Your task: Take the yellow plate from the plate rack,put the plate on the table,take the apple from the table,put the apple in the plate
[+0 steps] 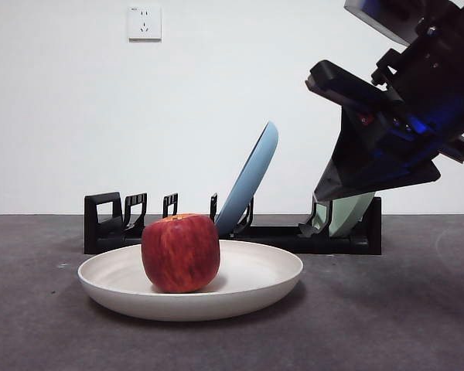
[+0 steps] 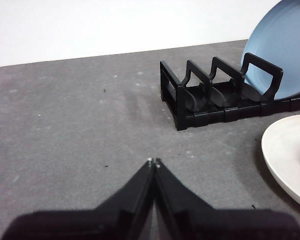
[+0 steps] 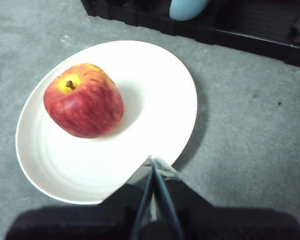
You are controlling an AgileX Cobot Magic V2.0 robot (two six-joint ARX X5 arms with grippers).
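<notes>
The dark red apple (image 1: 181, 253) (image 3: 83, 100) rests stem up in the yellow plate (image 1: 274, 280) (image 3: 155, 90), which lies flat on the grey table (image 1: 402, 309) in front of the black plate rack (image 1: 278, 234) (image 2: 210, 95). My right gripper (image 3: 153, 161) (image 1: 320, 193) is shut and holds nothing. It hangs just off the plate's right rim, to the right of the apple and apart from it. My left gripper (image 2: 153, 161) is also shut and holds nothing. It hovers over bare table near the rack's loop end, with the plate's edge (image 2: 290, 150) off to one side.
A light blue plate (image 1: 251, 182) (image 2: 285, 50) leans in the middle of the rack. A pale green plate (image 1: 349, 212) stands at the rack's right end, partly behind the right arm. A white wall with a socket (image 1: 145, 23) rises behind the table.
</notes>
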